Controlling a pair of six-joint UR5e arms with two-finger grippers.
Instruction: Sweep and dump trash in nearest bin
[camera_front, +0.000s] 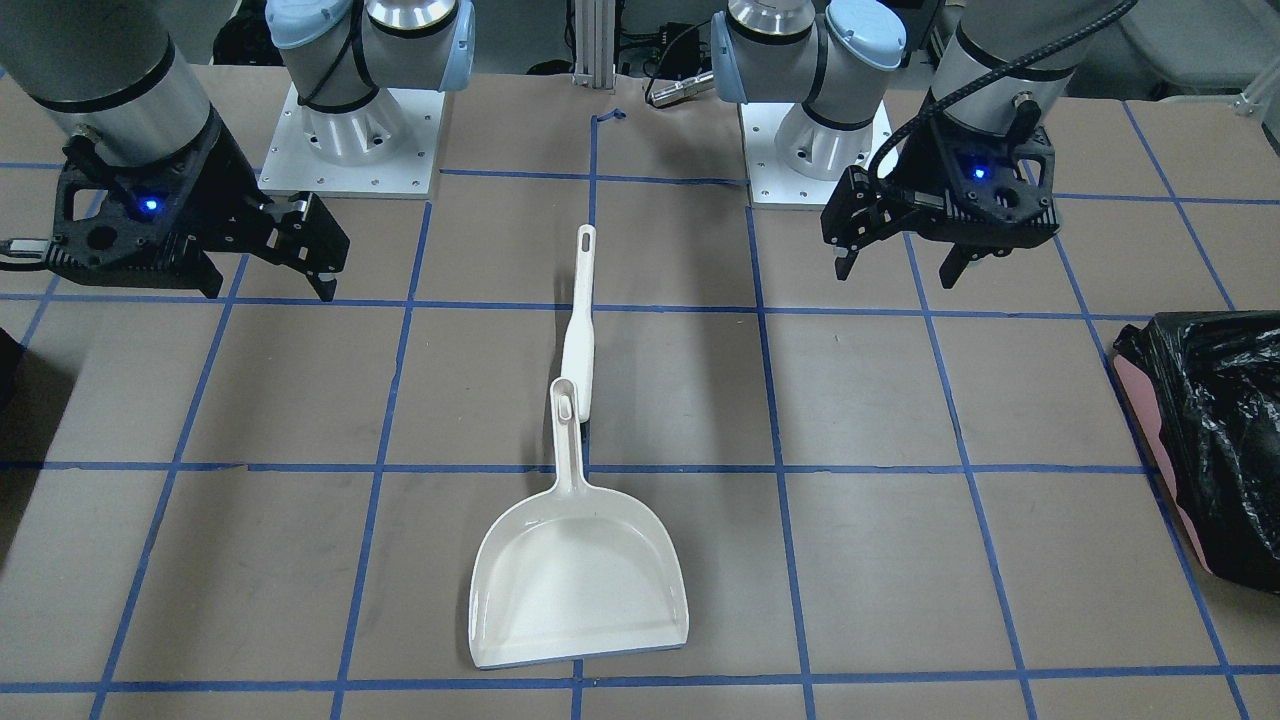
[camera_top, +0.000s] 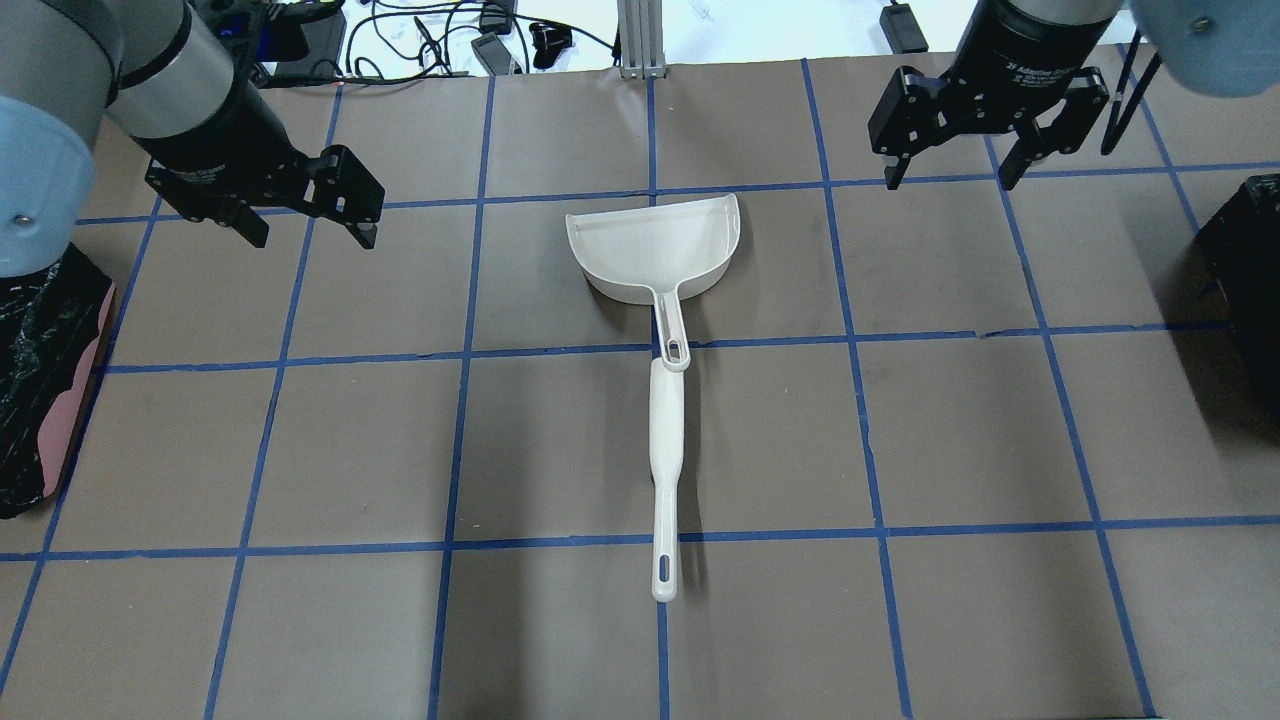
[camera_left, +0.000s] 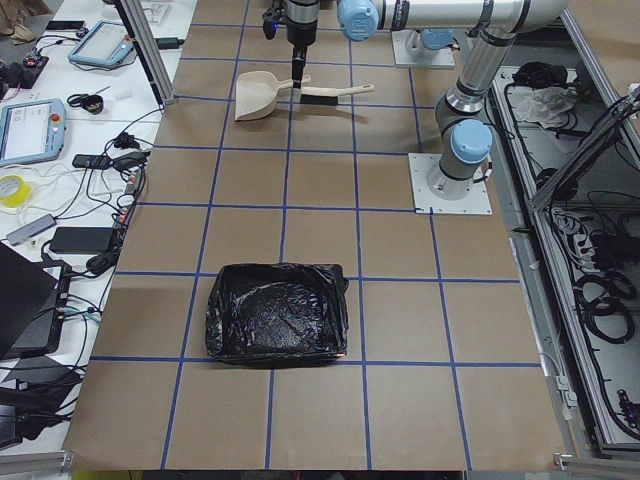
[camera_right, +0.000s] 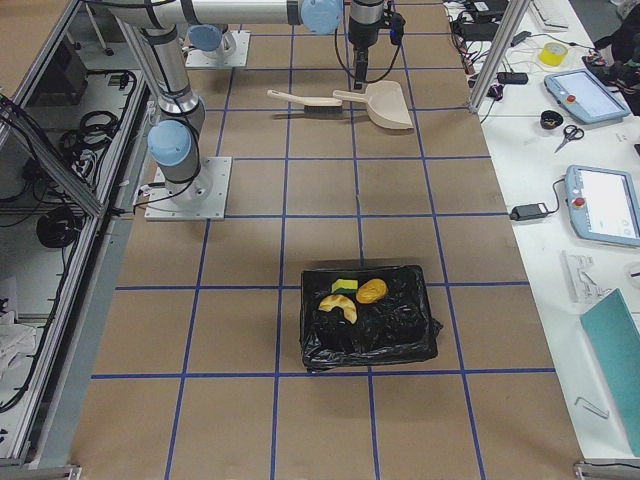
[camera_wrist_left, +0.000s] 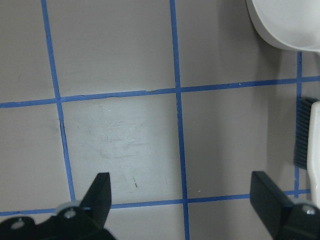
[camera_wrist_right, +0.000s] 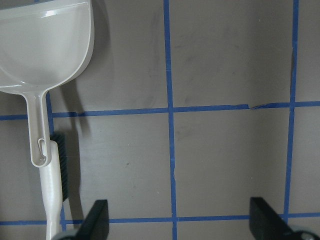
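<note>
Hovering above the desk (camera_top: 960, 430), the left pincer (camera_top: 310, 238) and right pincer (camera_top: 950, 180) stood wide open and held nothing.
Between them the white dustpan (camera_top: 655, 250) lay empty at mid-desk, its handle end overlapping the brush (camera_top: 665, 450). The trash, an orange-brown lump (camera_right: 371, 291), a pale yellow peel (camera_right: 340, 307) and a yellow-green block (camera_right: 345, 285), sat inside the dark bin (camera_right: 425, 335) near the desk's end on the robot's right.

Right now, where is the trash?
In the exterior right view the trash lies inside the bin, which stands toward the table's end on the robot's right, far from the dustpan at mid-table.
</note>
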